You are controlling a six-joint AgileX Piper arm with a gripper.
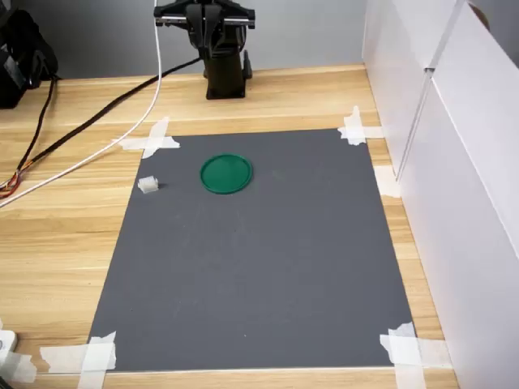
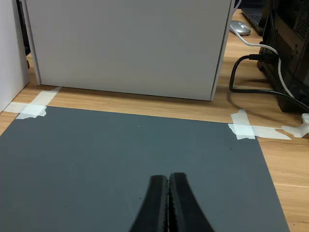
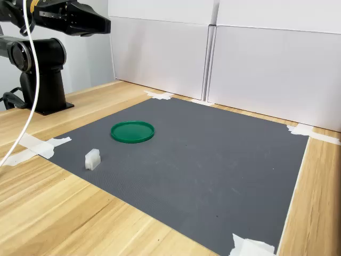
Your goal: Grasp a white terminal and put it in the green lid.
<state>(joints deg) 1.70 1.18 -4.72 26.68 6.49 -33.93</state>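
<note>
You are at the very start — nothing is grasped yet, and the arm sits folded high near its base at the far edge of the table. In the wrist view the gripper point(image 2: 169, 203) has its two black jaws pressed together with nothing between them, looking out over bare grey mat point(image 2: 120, 159) toward a white panel point(image 2: 128, 46). Take the green lid point(image 1: 226, 173) as your landmark: it lies flat on the mat, in the part nearest the arm's base, and it holds nothing. The white terminal point(image 1: 148, 185) sits on the mat near the lid, not touching it, to the lid's left in the first exterior view and close to the mat's edge; in the second exterior view it point(image 3: 92, 159) stands nearer the camera than the lid point(image 3: 132, 131). Neither piece shows in the wrist view, so my judgement is that your next move calls for swinging the arm out and tilting down until the terminal comes into sight, then spreading the jaws before you descend. The block is very small and light — centre it well between the jaws, or a closing jaw may nudge it aside rather than catch it.
</note>
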